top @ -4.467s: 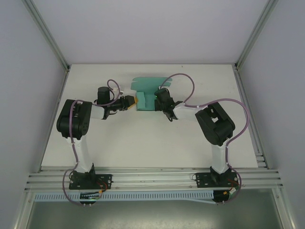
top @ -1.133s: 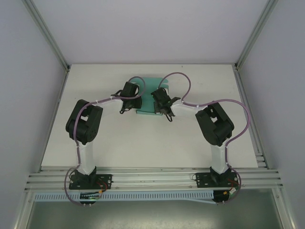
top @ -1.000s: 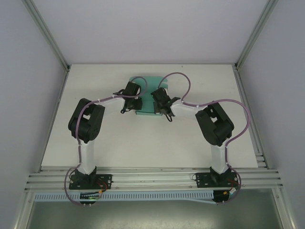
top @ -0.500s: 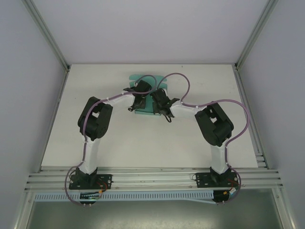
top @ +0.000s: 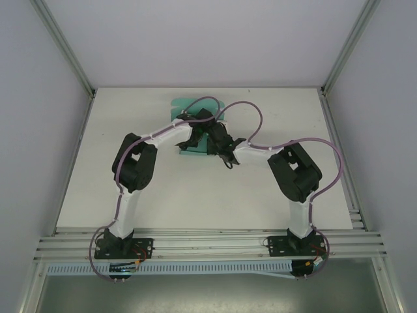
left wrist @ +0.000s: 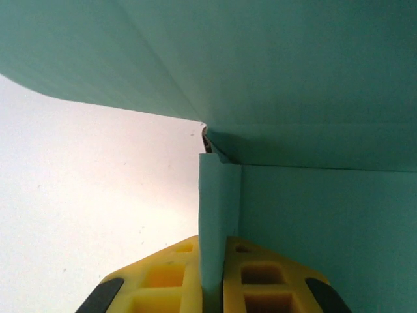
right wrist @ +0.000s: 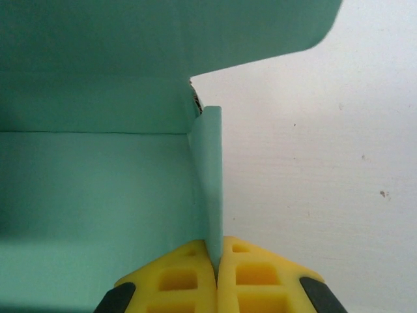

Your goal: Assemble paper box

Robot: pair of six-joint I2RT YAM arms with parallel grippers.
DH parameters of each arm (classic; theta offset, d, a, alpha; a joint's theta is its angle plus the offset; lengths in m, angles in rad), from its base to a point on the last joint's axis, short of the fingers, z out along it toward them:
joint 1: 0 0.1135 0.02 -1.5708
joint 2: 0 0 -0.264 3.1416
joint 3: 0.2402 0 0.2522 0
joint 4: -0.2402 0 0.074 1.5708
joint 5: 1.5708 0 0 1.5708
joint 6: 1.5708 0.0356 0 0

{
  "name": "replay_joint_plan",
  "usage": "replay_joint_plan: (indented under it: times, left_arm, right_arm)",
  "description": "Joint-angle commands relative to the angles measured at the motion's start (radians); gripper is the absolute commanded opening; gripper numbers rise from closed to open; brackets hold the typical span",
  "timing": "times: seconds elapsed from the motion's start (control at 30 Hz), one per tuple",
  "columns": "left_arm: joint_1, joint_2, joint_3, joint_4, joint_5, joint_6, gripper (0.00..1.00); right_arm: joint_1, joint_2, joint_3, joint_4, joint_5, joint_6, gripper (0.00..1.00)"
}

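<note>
The paper box (top: 184,104) is teal-green card, partly folded, lying at the table's far centre under both wrists. In the left wrist view my left gripper (left wrist: 219,264) is shut on an upright side wall (left wrist: 219,202) of the box, with the box floor (left wrist: 326,222) to its right and a large flap (left wrist: 260,59) overhead. In the right wrist view my right gripper (right wrist: 215,255) is shut on the opposite upright wall (right wrist: 210,176), with the box floor (right wrist: 91,195) on its left. From above, the left gripper (top: 193,135) and right gripper (top: 212,134) sit close together over the box.
The white table (top: 163,189) spreads out on all sides of the box, bounded by grey side walls and an aluminium rail (top: 208,244) at the near edge. Purple cables (top: 251,117) loop above the wrists.
The left gripper has made about a quarter turn at the box's left wall, and its jaws have closed on that wall. The right gripper has kept its hold, shifting little.
</note>
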Motion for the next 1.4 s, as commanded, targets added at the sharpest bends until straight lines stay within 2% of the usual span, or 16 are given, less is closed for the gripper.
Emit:
replay_joint_plan:
  times: [0.0, 0.07, 0.2, 0.37, 0.4, 0.5, 0.57, 0.6, 0.73, 0.83, 0.87, 1.0, 1.07, 1.17, 1.27, 1.37]
  left_arm:
    - [0.042, 0.100, -0.064, -0.383, -0.325, -0.080, 0.00]
    - [0.043, 0.057, -0.128, -0.247, -0.259, 0.039, 0.00]
    - [0.041, -0.038, -0.234, 0.047, -0.049, 0.225, 0.00]
    - [0.042, -0.102, -0.280, 0.238, 0.238, 0.337, 0.00]
    - [0.041, -0.112, -0.283, 0.258, 0.291, 0.344, 0.05]
    - [0.043, -0.149, -0.298, 0.330, 0.425, 0.355, 0.30]
    - [0.044, -0.175, -0.303, 0.359, 0.484, 0.355, 0.33]
    - [0.046, -0.188, -0.305, 0.375, 0.519, 0.354, 0.37]
    - [0.060, -0.239, -0.315, 0.400, 0.578, 0.329, 0.50]
    - [0.079, -0.279, -0.334, 0.415, 0.615, 0.309, 0.53]
    - [0.086, -0.295, -0.347, 0.425, 0.632, 0.300, 0.60]
    - [0.118, -0.362, -0.395, 0.476, 0.702, 0.279, 0.64]
    - [0.129, -0.380, -0.409, 0.485, 0.682, 0.278, 0.65]
    - [0.153, -0.377, -0.409, 0.455, 0.684, 0.272, 0.59]
    - [0.177, -0.379, -0.440, 0.474, 0.734, 0.264, 0.52]
    - [0.192, -0.360, -0.454, 0.505, 0.783, 0.259, 0.54]
  right_arm:
    - [-0.004, -0.077, -0.006, -0.062, 0.250, -0.125, 0.00]
    - [-0.004, -0.076, -0.005, -0.064, 0.249, -0.121, 0.00]
    - [-0.006, -0.080, -0.014, -0.059, 0.242, -0.114, 0.00]
    - [-0.006, -0.092, -0.030, -0.016, 0.202, -0.117, 0.00]
    - [-0.006, -0.097, -0.037, 0.000, 0.192, -0.122, 0.00]
    - [-0.007, -0.108, -0.059, 0.049, 0.167, -0.138, 0.00]
    - [-0.006, -0.108, -0.062, 0.053, 0.168, -0.139, 0.00]
    - [-0.007, -0.108, -0.065, 0.052, 0.168, -0.139, 0.00]
    - [-0.003, -0.115, -0.080, 0.069, 0.164, -0.138, 0.00]
    - [0.003, -0.120, -0.094, 0.089, 0.167, -0.146, 0.00]
    - [0.005, -0.119, -0.095, 0.092, 0.173, -0.149, 0.00]
    - [0.012, -0.113, -0.092, 0.093, 0.193, -0.161, 0.00]
    - [0.014, -0.114, -0.091, 0.094, 0.191, -0.163, 0.00]
    - [0.016, -0.117, -0.087, 0.092, 0.189, -0.170, 0.00]
    - [0.017, -0.116, -0.082, 0.084, 0.195, -0.173, 0.00]
    - [0.020, -0.115, -0.085, 0.101, 0.195, -0.178, 0.00]
